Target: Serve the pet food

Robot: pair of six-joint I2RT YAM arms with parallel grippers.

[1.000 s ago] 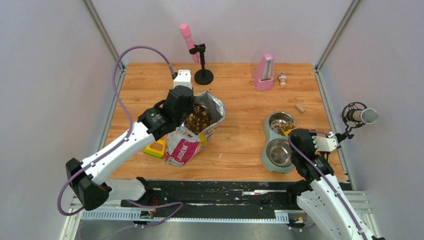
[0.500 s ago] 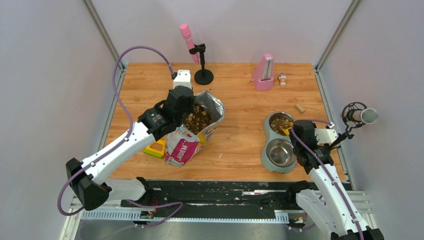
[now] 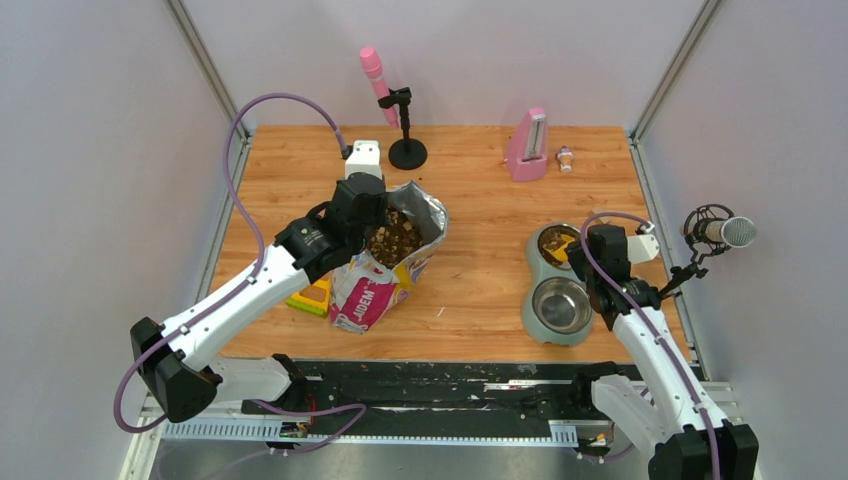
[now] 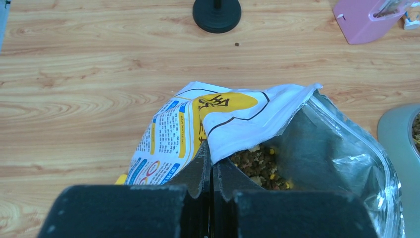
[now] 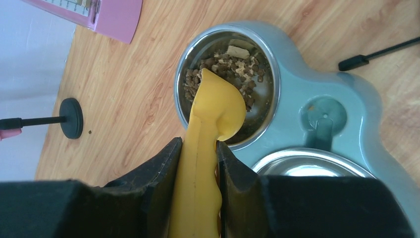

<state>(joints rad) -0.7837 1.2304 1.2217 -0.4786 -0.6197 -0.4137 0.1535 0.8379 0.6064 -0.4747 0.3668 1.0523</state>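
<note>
Pet food (image 4: 257, 163): small brown and tan kibble pellets, a loose mass inside the open bag (image 3: 365, 290) standing on the desk (image 3: 480, 180); a smaller portion lies in the far steel bowl (image 5: 276, 91)

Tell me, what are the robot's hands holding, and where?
The right gripper clamps the yellow scoop by its handle. The left gripper pinches the food bag at the edge of its open top.
</note>
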